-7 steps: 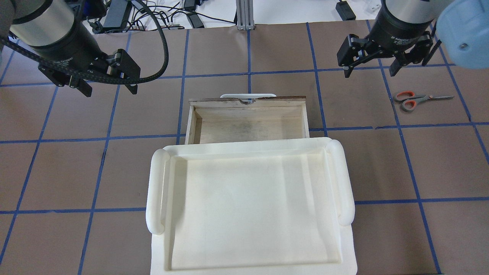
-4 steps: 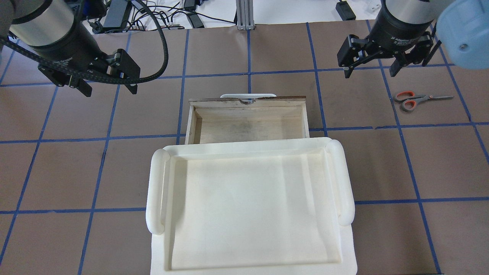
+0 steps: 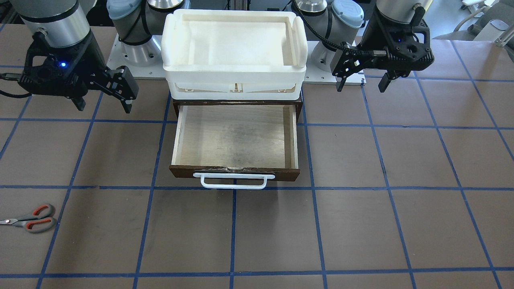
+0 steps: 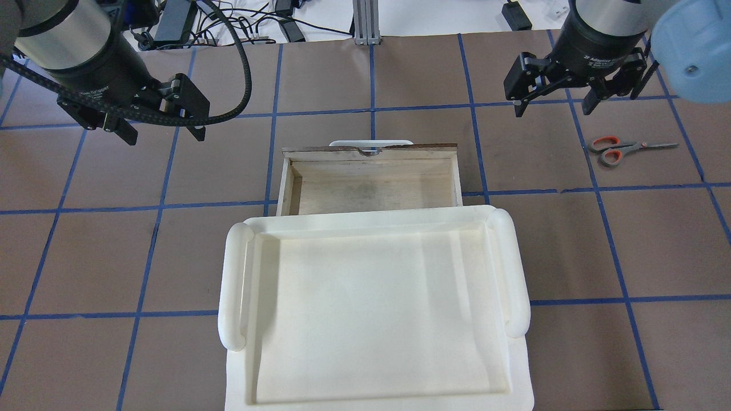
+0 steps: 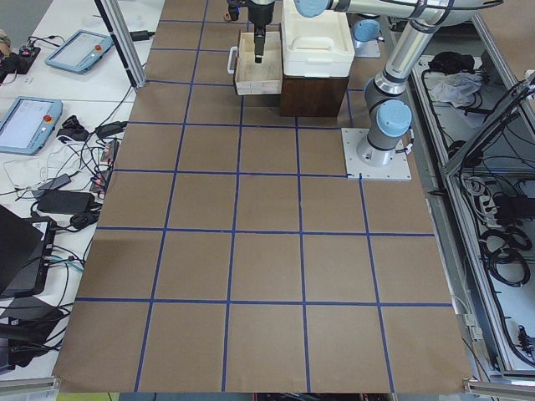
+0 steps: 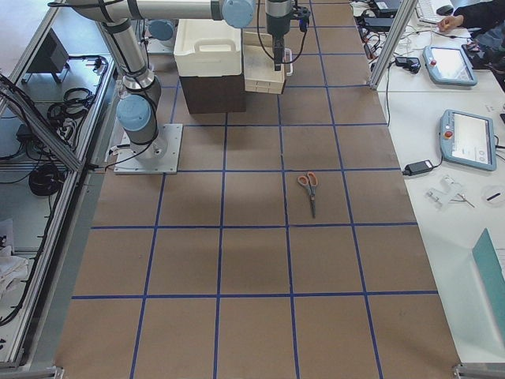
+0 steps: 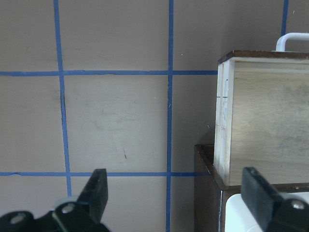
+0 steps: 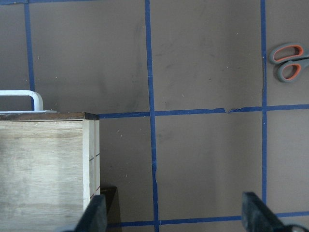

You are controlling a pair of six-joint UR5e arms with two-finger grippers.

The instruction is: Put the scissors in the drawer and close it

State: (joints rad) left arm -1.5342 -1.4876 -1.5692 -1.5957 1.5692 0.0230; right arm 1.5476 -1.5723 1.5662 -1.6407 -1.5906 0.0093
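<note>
A: Where are the scissors [image 4: 625,149]?

B: They lie flat on the brown table [image 4: 400,74], on the robot's right and well apart from the drawer [image 3: 235,136]. The blades are together and point away from the drawer. The grey and orange handles are nearer to it.

A: And the drawer?

B: It is pulled out of its dark cabinet [image 6: 211,93]. Its pale plywood floor shows, and its white handle [image 3: 233,180] faces away from the robot. A white tray [image 4: 371,308] sits on top of the cabinet.

A: What are the grippers doing?

B: The right gripper [image 4: 553,108] hangs above the table, near the scissors but not touching them, released with its jaws spread wide. The left gripper [image 4: 164,136] hovers on the drawer's other side, also released and spread.
</note>
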